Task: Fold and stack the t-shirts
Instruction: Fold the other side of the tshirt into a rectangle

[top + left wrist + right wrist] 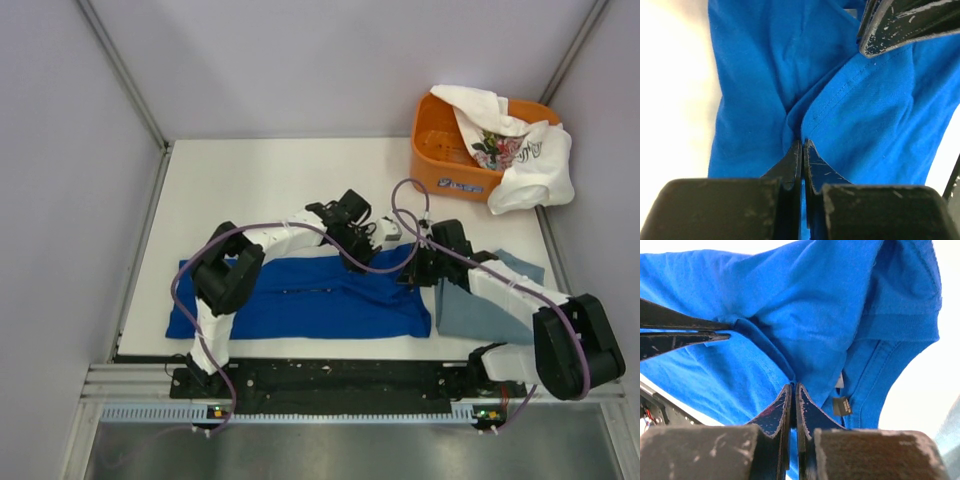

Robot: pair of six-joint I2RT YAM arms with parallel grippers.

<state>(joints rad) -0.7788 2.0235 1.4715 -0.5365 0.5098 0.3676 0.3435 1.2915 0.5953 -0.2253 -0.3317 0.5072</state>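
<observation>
the blue t-shirt is lying across the lower middle of the table. the left gripper and the right gripper are each pinching a fold along its upper edge, jaws pressed together. the grey-blue t-shirt is lying at lower right. the white t-shirt is draping over the orange basket at upper right.

I count three tees: one blue tee, one grey tee, one white tee. One basket, one table, one neck label. Two claws of mine: left claw and right claw
</observation>
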